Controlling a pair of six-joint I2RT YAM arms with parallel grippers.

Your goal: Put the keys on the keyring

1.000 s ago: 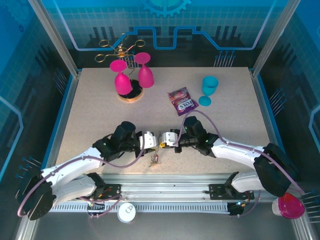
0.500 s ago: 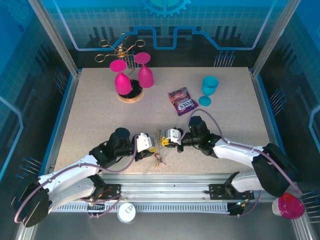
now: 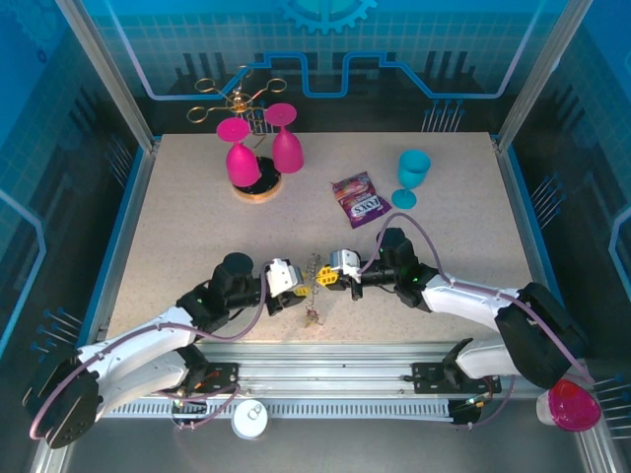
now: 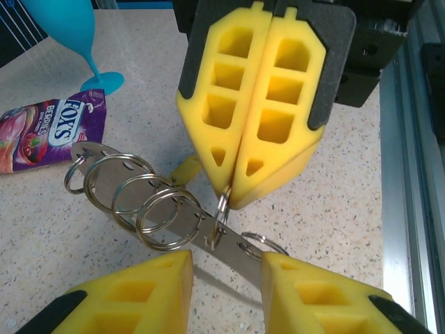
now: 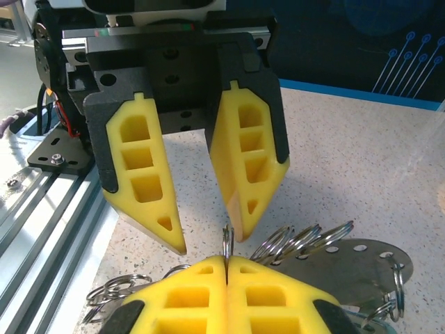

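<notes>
The keyring is a flat metal strip threaded with several split rings, held well above the table between the two grippers. My right gripper is shut on one ring of it. My left gripper is open, its yellow fingers on either side of the strip's near end and apart from it. From the right wrist, the left gripper faces me with its jaws apart. A small bunch of keys hangs from the strip below the grippers, too small to make out.
Two pink goblets stand by a gold wire rack at the back left. A purple candy packet and a teal goblet sit at the back right. An aluminium rail runs along the near edge.
My left gripper has opened wider. The right gripper has stayed shut on its ring and shifted slightly right. The key bunch has shifted a little.
</notes>
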